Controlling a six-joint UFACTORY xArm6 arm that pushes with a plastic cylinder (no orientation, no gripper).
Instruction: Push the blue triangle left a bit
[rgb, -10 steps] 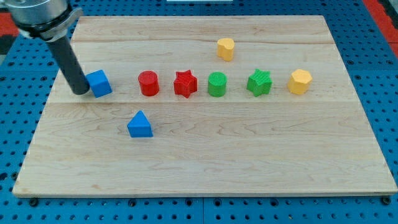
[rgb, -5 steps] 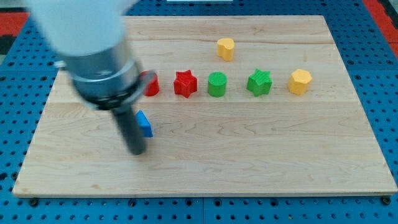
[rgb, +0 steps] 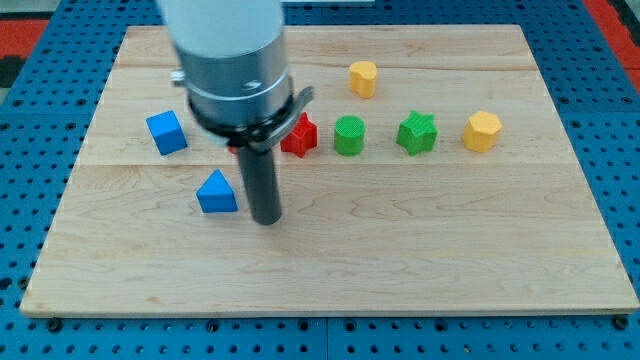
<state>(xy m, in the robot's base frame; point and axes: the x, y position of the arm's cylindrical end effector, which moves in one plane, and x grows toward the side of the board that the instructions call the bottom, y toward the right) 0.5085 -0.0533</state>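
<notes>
Tip (rgb: 267, 220) just right of blue triangle (rgb: 217, 192) (apart).

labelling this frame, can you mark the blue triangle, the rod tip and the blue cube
blue triangle (rgb: 217, 193), camera view, on its front face
my tip (rgb: 266, 220), camera view, the rod's very end, just right of the triangle
blue cube (rgb: 166, 132), camera view, middle of the block

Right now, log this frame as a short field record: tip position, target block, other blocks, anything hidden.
tip: my tip is on the board, just to the view's right of the blue triangle
contact: a narrow gap seems to show; cannot confirm
row right of arm: red star, green cylinder, green star, yellow hexagon
elsewhere: blue cube upper left; yellow block near top
hidden: red block mostly behind the arm
</notes>
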